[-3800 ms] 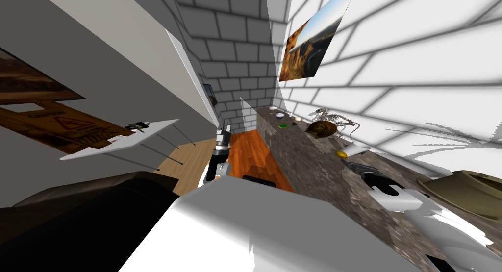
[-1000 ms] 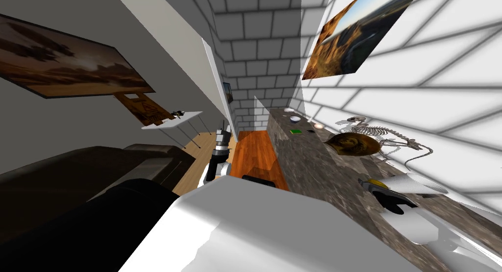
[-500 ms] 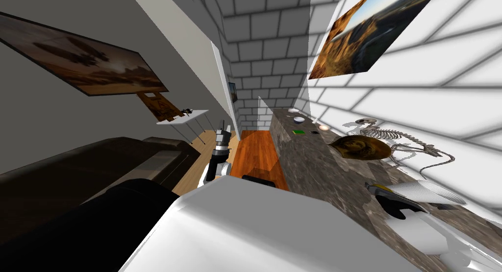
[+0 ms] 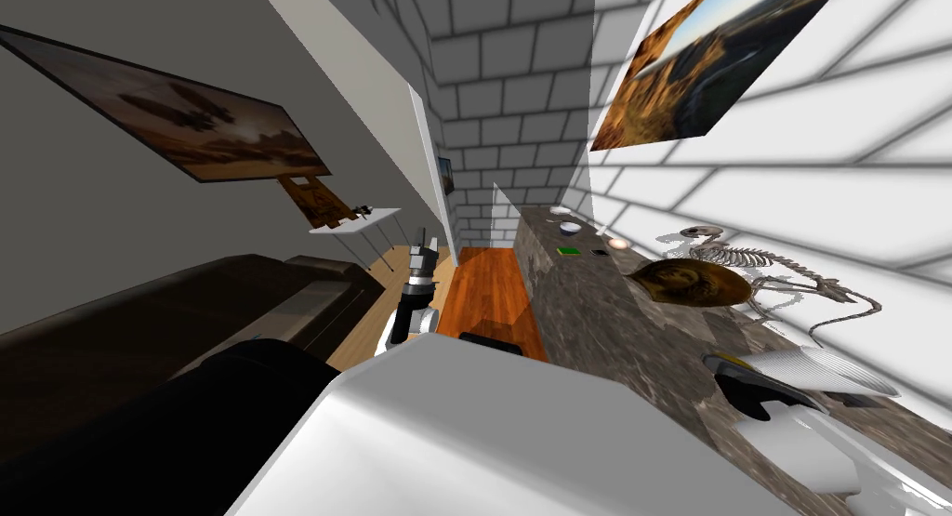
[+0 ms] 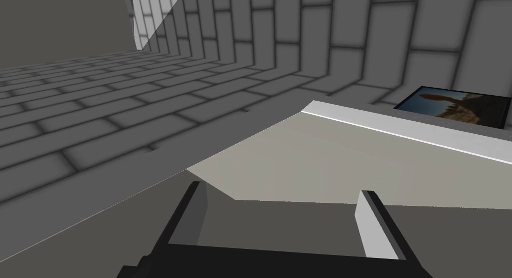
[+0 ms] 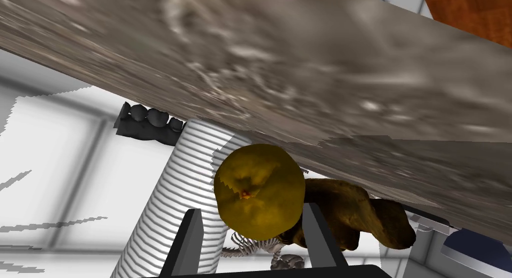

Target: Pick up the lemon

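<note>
Yellow lemon (image 4: 720, 361) is showing at the right tool (image 4: 716, 357), over the mottled stone bench (image 4: 604, 315) and just beside a white ribbed cone (image 4: 823, 371). Left wrist: left tool (image 5: 282, 190) is holding its fingers apart. Right wrist: the fingers (image 6: 320, 235) are open around the lemon's sides.

Our lemon (image 6: 260, 187) is round and dull olive-yellow, with dimpled skin and a small orange-brown stem scar facing us. It sits between our right gripper's open fingers, not yet pressed at its sides, just beside a white ribbed cone (image 6: 170, 210).
</note>
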Tool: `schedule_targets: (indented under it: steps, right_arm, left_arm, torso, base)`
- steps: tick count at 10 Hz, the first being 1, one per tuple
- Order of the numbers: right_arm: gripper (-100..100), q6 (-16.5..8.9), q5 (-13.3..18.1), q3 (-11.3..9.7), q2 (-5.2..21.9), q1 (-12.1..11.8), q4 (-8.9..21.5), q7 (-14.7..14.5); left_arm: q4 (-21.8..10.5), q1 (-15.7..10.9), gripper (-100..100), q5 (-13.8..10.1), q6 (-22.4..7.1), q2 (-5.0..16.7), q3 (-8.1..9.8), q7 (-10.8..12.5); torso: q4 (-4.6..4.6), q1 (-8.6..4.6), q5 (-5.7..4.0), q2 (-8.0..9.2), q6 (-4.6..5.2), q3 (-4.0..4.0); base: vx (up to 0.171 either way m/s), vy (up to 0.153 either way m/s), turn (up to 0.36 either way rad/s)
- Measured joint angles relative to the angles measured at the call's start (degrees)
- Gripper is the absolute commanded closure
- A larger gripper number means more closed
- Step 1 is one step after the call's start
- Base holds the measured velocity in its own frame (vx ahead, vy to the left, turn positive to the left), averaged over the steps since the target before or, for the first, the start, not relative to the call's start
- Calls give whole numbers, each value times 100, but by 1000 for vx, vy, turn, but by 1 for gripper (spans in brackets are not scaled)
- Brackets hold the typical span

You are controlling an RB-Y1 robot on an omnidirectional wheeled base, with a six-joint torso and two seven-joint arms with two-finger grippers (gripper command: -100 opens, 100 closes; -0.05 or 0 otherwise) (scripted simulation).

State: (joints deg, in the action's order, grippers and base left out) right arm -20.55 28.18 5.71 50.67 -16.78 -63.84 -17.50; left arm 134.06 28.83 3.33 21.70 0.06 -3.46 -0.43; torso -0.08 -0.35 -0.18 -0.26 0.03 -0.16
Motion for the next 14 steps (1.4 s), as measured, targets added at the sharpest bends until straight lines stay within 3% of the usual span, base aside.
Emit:
schedule_targets:
  steps: [3,4,5,6,14]
  right_arm:
    - [100,-5,1,4,5,-4,5,-2]
    - [0,-5,1,4,4,-4,5,-1]
    - [100,-5,1,4,4,-4,5,-1]
    - [100,64,-180,-63,56,77,49,-142]
    - [100,1207,-831,-339,44,1170,1418,-1246]
  left_arm:
    - [0,0,0,0,0,0,0,0]
    - [0,0,0,0,0,0,0,0]
    - [0,0,0,0,0,0,0,0]
    - [0,2,0,0,0,0,0,0]
    - [0,1,0,0,0,0,0,0]
  torso:
    - [1,1,-4,-2,-6,-1]
    - [0,2,-3,-2,-6,-1]
    - [0,2,-3,-2,-6,-1]
    - [-2,15,-1,-13,5,-7]
    - [-27,7,-60,-38,-16,-32]
  base:
    - [0,0,0]
    - [0,0,0]
    - [48,38,-228]
    - [59,52,-124]
    - [49,50,-144]
